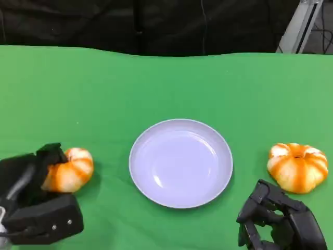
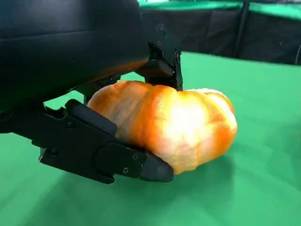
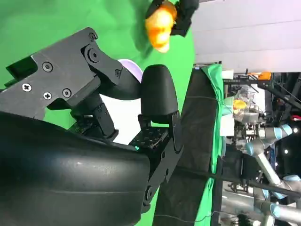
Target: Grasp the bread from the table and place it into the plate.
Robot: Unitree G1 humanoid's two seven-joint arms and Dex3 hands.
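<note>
Head view, looking down on the green counter (image 1: 166, 83). At centre we see a pale lavender plate (image 1: 180, 162), round and shallow, with nothing in it. Two orange-and-white ribbed bread rolls lie to either side of it, both well apart from its rim. The left bread (image 1: 70, 169) sits at the counter's near left, held by the left hand (image 1: 36, 200); the right bread (image 1: 297, 166) rests on the counter at the near right, just beyond the right hand (image 1: 281, 221) and not touched by it.

Left wrist view. We see the left hand's black fingers (image 2: 113, 157) closed around the left bread (image 2: 174, 125), one passing under its lower side and another (image 2: 164, 61) pressing its upper side; the roll still appears to sit on or just above the green cloth.

Right wrist view. The right hand's fingers (image 3: 157, 101) are curled inward with nothing between them. Beyond them we see part of the plate (image 3: 127, 66) and, farther off, the left bread (image 3: 160, 21) in the other hand.

We can read no brand, label or writing on any object; the hands show only bare screw heads.
</note>
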